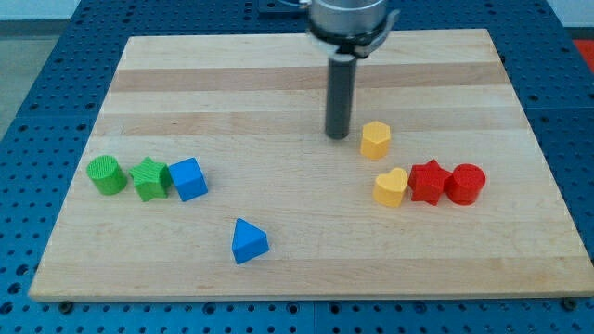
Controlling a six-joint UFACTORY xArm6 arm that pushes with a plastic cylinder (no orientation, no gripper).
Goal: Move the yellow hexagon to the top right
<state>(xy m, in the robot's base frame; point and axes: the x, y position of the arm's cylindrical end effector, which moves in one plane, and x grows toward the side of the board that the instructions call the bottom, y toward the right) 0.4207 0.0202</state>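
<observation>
The yellow hexagon (375, 139) stands on the wooden board (278, 83), right of centre. My tip (337, 135) is just to the hexagon's left, with a small gap between them. The dark rod rises from the tip to the arm at the view's top.
A yellow heart (391, 186), a red star (428, 180) and a red cylinder (465, 183) sit in a row below the hexagon. A green cylinder (107, 173), a green star (150, 178) and a blue cube (188, 178) line up at the left. A blue triangle (247, 241) lies near the bottom.
</observation>
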